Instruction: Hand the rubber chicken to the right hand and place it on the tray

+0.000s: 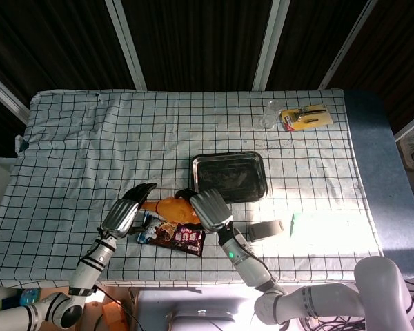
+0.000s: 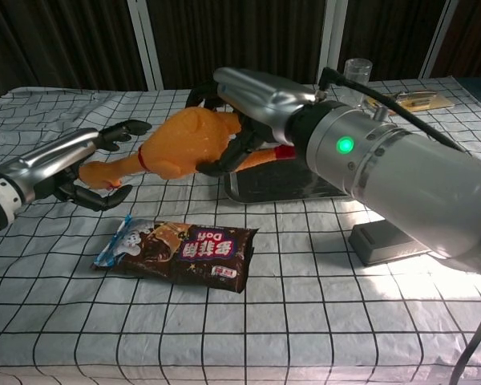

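The orange rubber chicken hangs above the table, tilted, with its body up and its head and neck trailing down to the left. My right hand grips its body from above and behind. My left hand is beside the head and neck with its fingers spread apart, holding nothing. In the head view the chicken shows between my left hand and my right hand. The dark metal tray lies just beyond the right hand, and its near rim shows under the arm.
A brown snack packet lies flat below the chicken. A grey box sits right of the tray's front. A glass and a yellow package stand at the far right. A pale green pad lies near the right edge.
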`<act>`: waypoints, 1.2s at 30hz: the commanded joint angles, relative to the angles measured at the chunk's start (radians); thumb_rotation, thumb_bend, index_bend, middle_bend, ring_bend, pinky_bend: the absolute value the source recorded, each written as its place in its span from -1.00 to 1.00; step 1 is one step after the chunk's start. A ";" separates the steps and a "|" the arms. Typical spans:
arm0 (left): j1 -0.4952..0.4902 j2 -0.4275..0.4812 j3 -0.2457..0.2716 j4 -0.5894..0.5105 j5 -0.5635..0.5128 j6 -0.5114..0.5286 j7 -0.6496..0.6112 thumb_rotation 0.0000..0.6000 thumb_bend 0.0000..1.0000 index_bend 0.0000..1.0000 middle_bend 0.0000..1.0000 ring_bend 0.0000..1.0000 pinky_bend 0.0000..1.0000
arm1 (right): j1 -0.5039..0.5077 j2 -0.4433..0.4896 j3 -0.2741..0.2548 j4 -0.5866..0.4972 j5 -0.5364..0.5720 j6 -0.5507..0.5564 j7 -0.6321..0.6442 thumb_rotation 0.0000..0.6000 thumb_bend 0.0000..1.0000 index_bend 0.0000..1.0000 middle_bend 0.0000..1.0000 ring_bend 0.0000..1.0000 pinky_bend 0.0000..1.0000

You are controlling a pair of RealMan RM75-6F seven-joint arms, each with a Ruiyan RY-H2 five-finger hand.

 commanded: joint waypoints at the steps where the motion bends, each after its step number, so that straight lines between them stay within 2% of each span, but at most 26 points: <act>1: 0.006 0.010 0.004 0.018 0.043 0.038 -0.027 1.00 -0.19 -1.00 -1.00 -1.00 -0.94 | -0.012 0.020 -0.001 -0.008 -0.009 0.003 0.006 1.00 0.04 1.00 0.75 0.66 1.00; 7: 0.026 0.058 0.021 0.036 0.060 0.056 -0.046 1.00 -0.22 -1.00 -1.00 -1.00 -1.00 | -0.055 0.090 -0.010 -0.022 -0.067 0.017 0.079 1.00 0.04 1.00 0.75 0.66 1.00; 11: 0.052 0.100 0.027 0.062 0.044 0.064 -0.077 1.00 -0.22 -1.00 -1.00 -1.00 -1.00 | -0.113 0.171 -0.027 -0.015 -0.146 0.043 0.201 1.00 0.04 1.00 0.75 0.66 1.00; 14: 0.075 0.120 0.027 0.089 0.029 0.076 -0.110 1.00 -0.22 -1.00 -1.00 -1.00 -1.00 | -0.159 0.205 -0.043 0.053 -0.216 0.076 0.330 1.00 0.04 1.00 0.75 0.66 1.00; 17: 0.093 0.133 0.029 0.121 0.014 0.075 -0.148 1.00 -0.23 -1.00 -1.00 -1.00 -1.00 | -0.188 0.208 -0.050 0.175 -0.237 0.073 0.456 1.00 0.04 1.00 0.75 0.66 1.00; 20: 0.101 0.138 0.030 0.149 0.001 0.061 -0.171 1.00 -0.23 -1.00 -1.00 -1.00 -1.00 | -0.191 0.172 -0.042 0.318 -0.240 0.044 0.568 1.00 0.04 1.00 0.75 0.66 1.00; 25: 0.108 0.126 0.027 0.188 -0.013 0.050 -0.193 1.00 -0.22 -1.00 -1.00 -1.00 -1.00 | -0.168 0.056 -0.024 0.571 -0.277 0.024 0.748 1.00 0.04 1.00 0.75 0.66 0.99; 29: 0.110 0.122 0.027 0.198 -0.018 0.043 -0.199 1.00 -0.22 -1.00 -1.00 -1.00 -1.00 | -0.157 0.012 -0.022 0.652 -0.281 0.003 0.804 1.00 0.04 1.00 0.75 0.63 0.95; 32: 0.111 0.117 0.027 0.210 -0.022 0.031 -0.208 1.00 -0.22 -1.00 -1.00 -1.00 -1.00 | -0.136 -0.066 -0.024 0.794 -0.295 -0.018 0.861 1.00 0.04 0.90 0.75 0.50 0.82; 33: 0.111 0.115 0.029 0.217 -0.025 0.023 -0.208 1.00 -0.22 -1.00 -1.00 -1.00 -1.00 | -0.125 -0.100 -0.028 0.851 -0.299 -0.034 0.880 1.00 0.04 0.82 0.71 0.41 0.74; 36: 0.110 0.109 0.026 0.228 -0.028 0.012 -0.216 1.00 -0.22 -1.00 -1.00 -1.00 -1.00 | -0.102 -0.157 -0.033 0.952 -0.318 -0.060 0.932 1.00 0.04 0.54 0.50 0.13 0.47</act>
